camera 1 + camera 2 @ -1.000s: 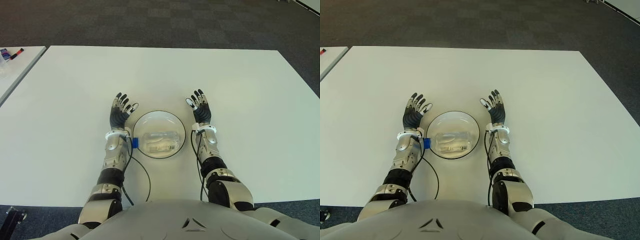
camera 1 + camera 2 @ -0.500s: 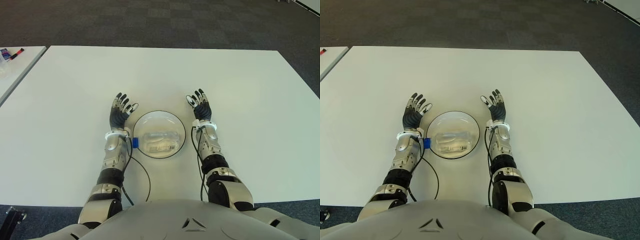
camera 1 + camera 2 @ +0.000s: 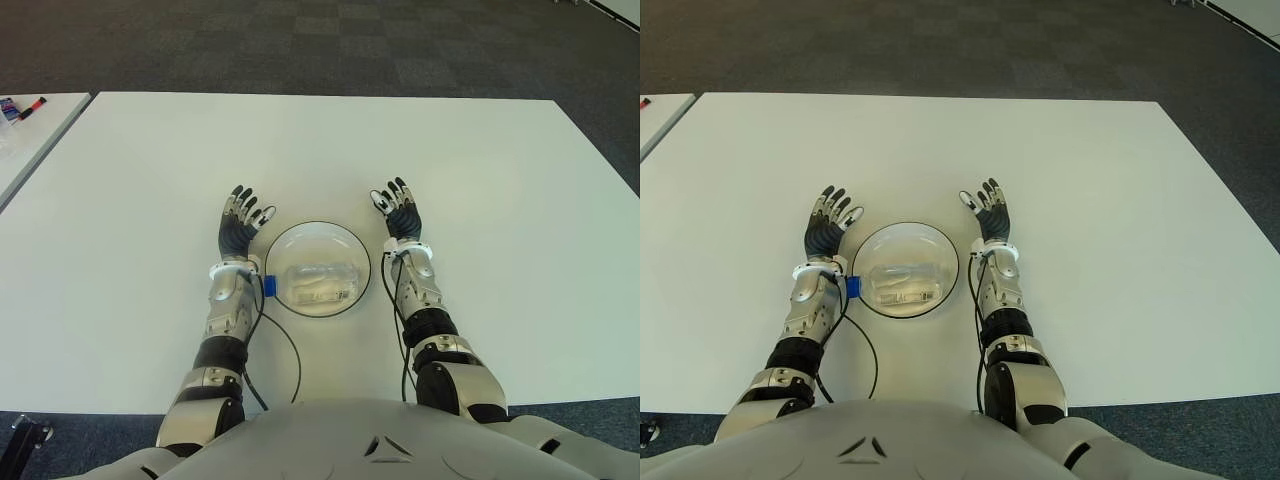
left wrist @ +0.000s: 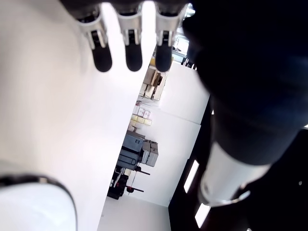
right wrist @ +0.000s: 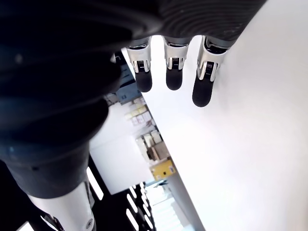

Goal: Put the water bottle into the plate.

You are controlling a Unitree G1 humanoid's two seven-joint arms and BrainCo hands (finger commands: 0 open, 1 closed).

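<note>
A clear water bottle [image 3: 322, 282] lies on its side inside the white plate [image 3: 318, 232], which has a dark rim and sits on the white table just in front of me. My left hand [image 3: 241, 217] shows just left of the plate, fingers spread and holding nothing. My right hand [image 3: 398, 209] is just right of the plate, fingers also straight and empty. Both wrist views show straight fingers [image 4: 126, 45] [image 5: 173, 62] over the bare tabletop.
The white table [image 3: 480, 180] stretches wide on all sides of the plate. The bottle's blue cap [image 3: 270, 286] and black cables [image 3: 290, 350] lie by my left wrist. A second table [image 3: 30, 125] with small items stands at the far left. Dark carpet lies beyond.
My right hand has stayed almost still beside the plate. The bottle, the plate and the left hand have not moved.
</note>
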